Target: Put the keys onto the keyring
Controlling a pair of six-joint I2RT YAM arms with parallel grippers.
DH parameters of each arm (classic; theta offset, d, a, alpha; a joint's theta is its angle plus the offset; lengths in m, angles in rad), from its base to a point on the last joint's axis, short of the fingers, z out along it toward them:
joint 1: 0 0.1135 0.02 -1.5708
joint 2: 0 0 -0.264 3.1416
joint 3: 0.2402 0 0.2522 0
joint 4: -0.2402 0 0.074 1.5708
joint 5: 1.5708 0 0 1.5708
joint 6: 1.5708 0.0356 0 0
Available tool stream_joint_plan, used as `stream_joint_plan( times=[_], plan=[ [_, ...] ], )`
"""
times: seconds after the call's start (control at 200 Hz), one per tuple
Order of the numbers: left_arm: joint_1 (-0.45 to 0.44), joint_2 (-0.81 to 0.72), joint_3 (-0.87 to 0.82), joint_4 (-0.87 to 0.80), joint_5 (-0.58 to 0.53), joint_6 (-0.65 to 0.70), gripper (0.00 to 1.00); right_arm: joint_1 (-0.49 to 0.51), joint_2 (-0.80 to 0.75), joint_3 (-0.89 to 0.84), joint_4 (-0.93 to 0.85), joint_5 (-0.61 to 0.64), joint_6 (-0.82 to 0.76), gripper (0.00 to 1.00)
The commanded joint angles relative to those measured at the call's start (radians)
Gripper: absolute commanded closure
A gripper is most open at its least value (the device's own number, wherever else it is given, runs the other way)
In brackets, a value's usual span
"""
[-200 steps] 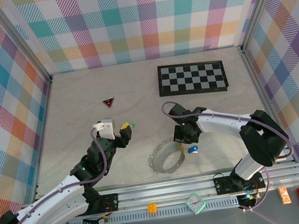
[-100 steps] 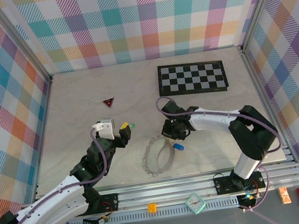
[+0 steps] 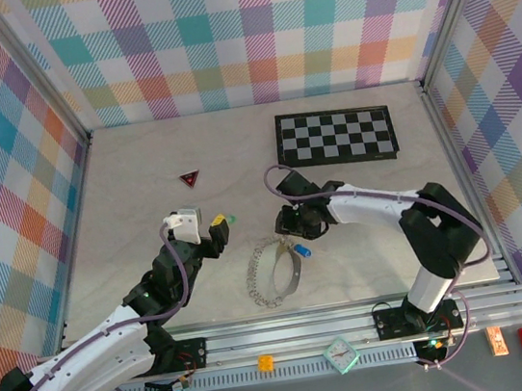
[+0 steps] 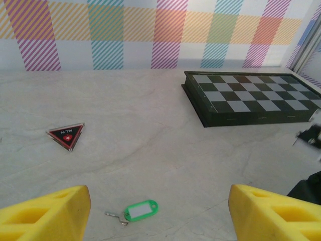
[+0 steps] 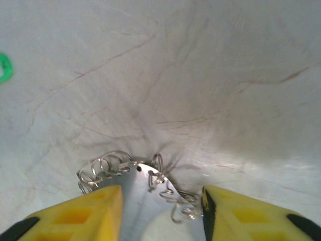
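Observation:
The keyring (image 3: 253, 276), a thin grey metal loop with a silvery chain, lies at the front middle of the table. The blue-headed key (image 3: 300, 250) rests at its right side. My right gripper (image 3: 290, 228) stands just behind the loop. In the right wrist view its yellow fingers (image 5: 85, 216) are apart, open, with the keyring's band (image 5: 135, 196) and small rings between them. The mint-green key (image 4: 141, 210) lies flat on the table well below the open yellow fingers (image 4: 45, 216) of my left gripper (image 3: 217, 226), touching neither. Its green head also peeks in as the green key (image 5: 4, 68).
A dark red triangle (image 3: 190, 178) lies at the back left, and a checkerboard (image 3: 335, 135) lies flat at the back right. Plaid walls close in three sides. A metal rail (image 3: 357, 323) with small coloured items runs along the near edge.
The right gripper has pulled the keyring and the blue key leftward and slightly away from the rail, then opened its jaws. The left arm has stayed still.

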Motion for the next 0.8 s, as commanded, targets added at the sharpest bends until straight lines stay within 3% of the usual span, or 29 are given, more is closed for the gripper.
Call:
stream_joint_plan(
  times=[0.0,0.11,0.21,0.345,0.535,0.795],
  plan=[
    [0.011,-0.002,-0.009,0.015,-0.006,0.020,0.28,-0.030,-0.085,0.025,-0.066,0.063,-0.352,0.54],
    [0.012,-0.004,-0.016,0.020,0.002,0.020,0.28,-0.041,-0.088,0.038,-0.102,-0.003,-0.683,0.58],
    [0.013,-0.012,-0.021,0.019,0.010,0.014,0.28,-0.043,-0.038,0.076,-0.175,-0.108,-0.853,0.58],
    [0.013,-0.026,-0.024,0.006,0.018,0.008,0.28,-0.041,0.046,0.120,-0.214,-0.181,-0.876,0.56],
    [0.012,-0.048,-0.023,-0.024,0.028,0.007,0.28,-0.040,0.107,0.131,-0.183,-0.176,-0.822,0.52],
    [0.013,-0.055,-0.026,-0.027,0.026,0.003,0.28,-0.041,0.128,0.114,-0.165,-0.257,-0.858,0.56]
  ],
)
